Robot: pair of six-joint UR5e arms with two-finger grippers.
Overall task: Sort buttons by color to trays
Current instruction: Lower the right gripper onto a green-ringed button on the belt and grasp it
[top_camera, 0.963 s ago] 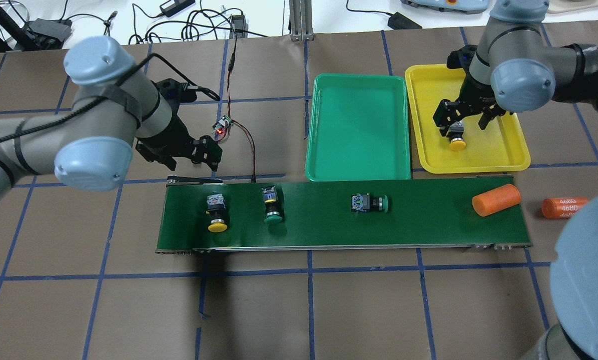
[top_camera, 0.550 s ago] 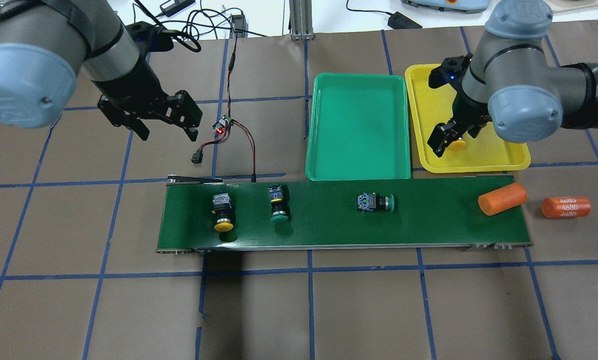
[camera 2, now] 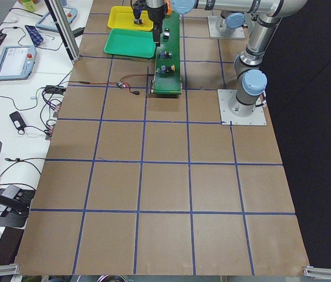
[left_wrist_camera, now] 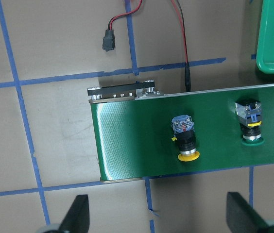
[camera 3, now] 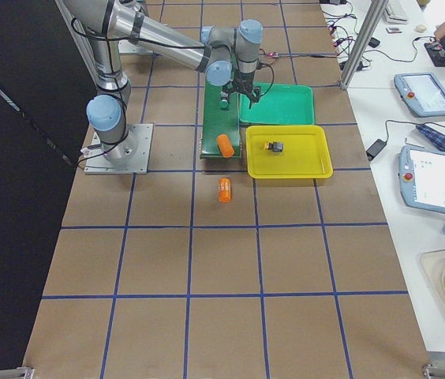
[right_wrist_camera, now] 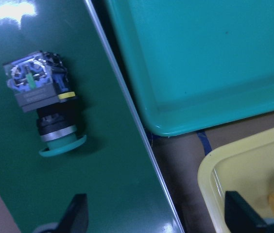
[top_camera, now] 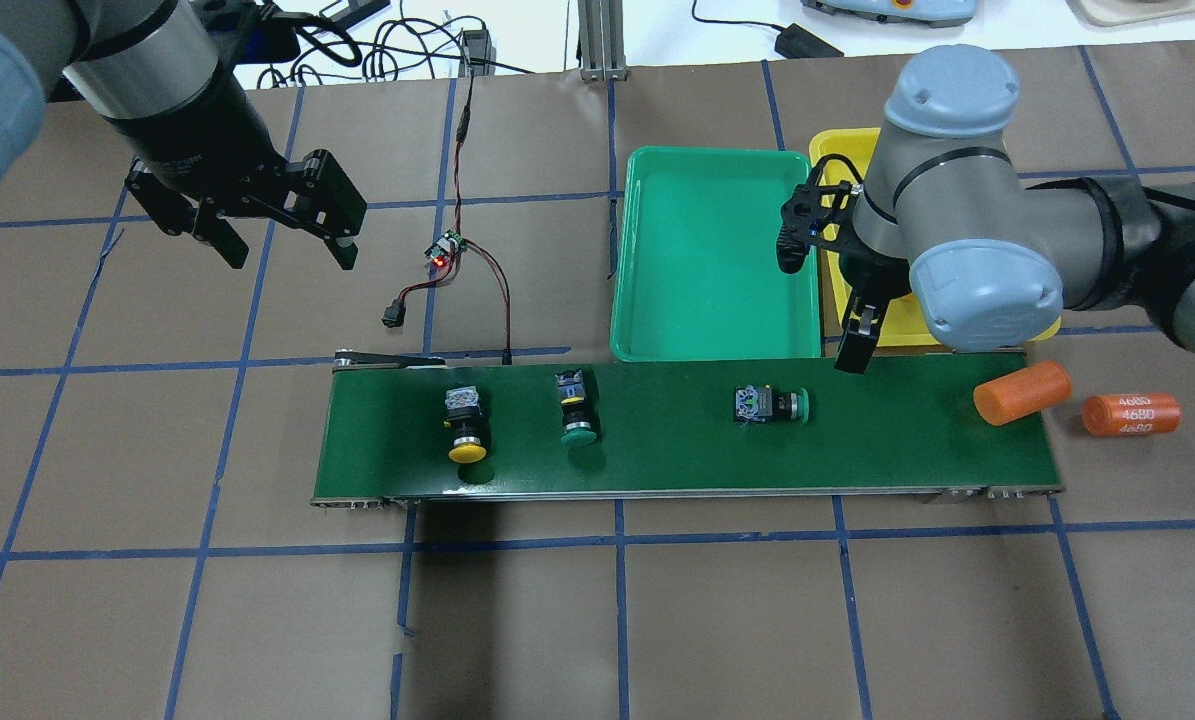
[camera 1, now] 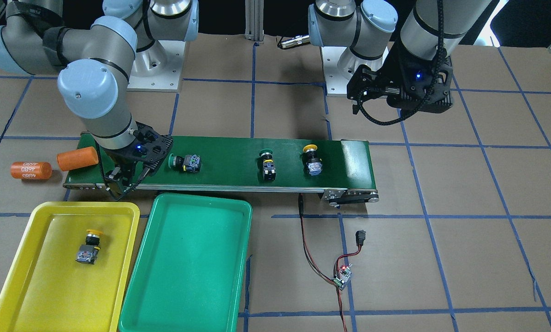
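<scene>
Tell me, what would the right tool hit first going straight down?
The right tool would likely meet the edge of the conveyor belt beside the green tray, though depth is unclear; the nearer green button lies aside.

left gripper (top_camera: 287,250) parted, right gripper (right_wrist_camera: 155,204) parted

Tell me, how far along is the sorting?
Done: one yellow button lies in the yellow tray. In hand: nothing; the right pincer hangs open near a green button. Left on the belt: that one, the second green button and the second yellow button. The green tray holds none.
</scene>
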